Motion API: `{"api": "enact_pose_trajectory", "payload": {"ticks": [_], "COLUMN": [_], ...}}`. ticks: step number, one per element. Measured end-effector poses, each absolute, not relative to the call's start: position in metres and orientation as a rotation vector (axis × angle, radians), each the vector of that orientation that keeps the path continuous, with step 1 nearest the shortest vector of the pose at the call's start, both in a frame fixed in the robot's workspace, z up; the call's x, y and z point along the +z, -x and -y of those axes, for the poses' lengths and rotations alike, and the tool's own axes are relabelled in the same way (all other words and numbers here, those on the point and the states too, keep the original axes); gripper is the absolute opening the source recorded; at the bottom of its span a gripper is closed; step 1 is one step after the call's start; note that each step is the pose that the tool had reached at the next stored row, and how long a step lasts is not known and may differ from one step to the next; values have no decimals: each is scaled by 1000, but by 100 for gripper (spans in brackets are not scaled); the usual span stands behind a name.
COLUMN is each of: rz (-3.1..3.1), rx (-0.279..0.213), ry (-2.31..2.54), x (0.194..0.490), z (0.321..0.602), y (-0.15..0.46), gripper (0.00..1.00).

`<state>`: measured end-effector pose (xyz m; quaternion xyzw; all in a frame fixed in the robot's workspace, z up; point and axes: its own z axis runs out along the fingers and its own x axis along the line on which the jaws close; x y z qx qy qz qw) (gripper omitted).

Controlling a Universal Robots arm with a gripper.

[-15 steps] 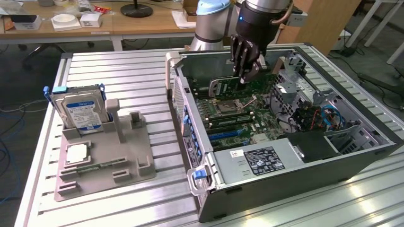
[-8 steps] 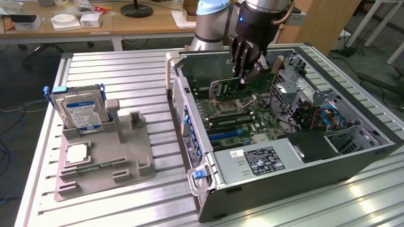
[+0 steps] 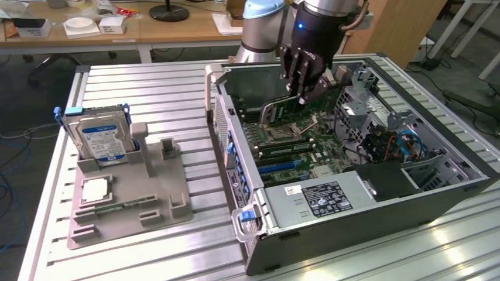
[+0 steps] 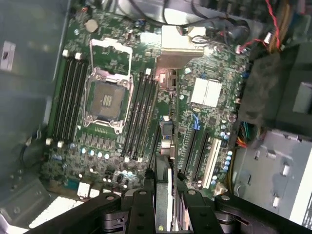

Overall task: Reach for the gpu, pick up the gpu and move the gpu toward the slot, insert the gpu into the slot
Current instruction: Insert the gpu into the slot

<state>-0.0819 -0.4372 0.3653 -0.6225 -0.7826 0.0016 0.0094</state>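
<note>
In the exterior view my gripper (image 3: 303,88) reaches down into the open computer case (image 3: 234,117), shut on the gpu (image 3: 312,95), which hangs over the motherboard (image 3: 293,137) with its silvery bracket toward the exterior view's left. The wrist view has the gpu (image 4: 165,170) edge-on, a thin card clamped between my two dark fingers (image 4: 141,209). It hovers above the board beside the dark and white expansion slots (image 4: 195,151), not touching them. I cannot tell which slot it lines up with.
The case walls enclose the work area. A power supply (image 3: 328,199) and cables (image 3: 399,146) crowd the exterior view's right. The CPU socket (image 4: 107,100) and memory slots lie beside the card. A hard drive (image 3: 98,137) stands in a grey fixture (image 3: 133,202) outside the case.
</note>
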Motion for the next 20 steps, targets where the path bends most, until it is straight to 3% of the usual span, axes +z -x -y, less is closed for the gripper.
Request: {"api": "enact_pose_trajectory", "payload": {"ticks": [20], "rz": [2665], "rx": [18], "ry": [1619], "x": [363], "z": [437], "y": [80], "gripper": [26]}}
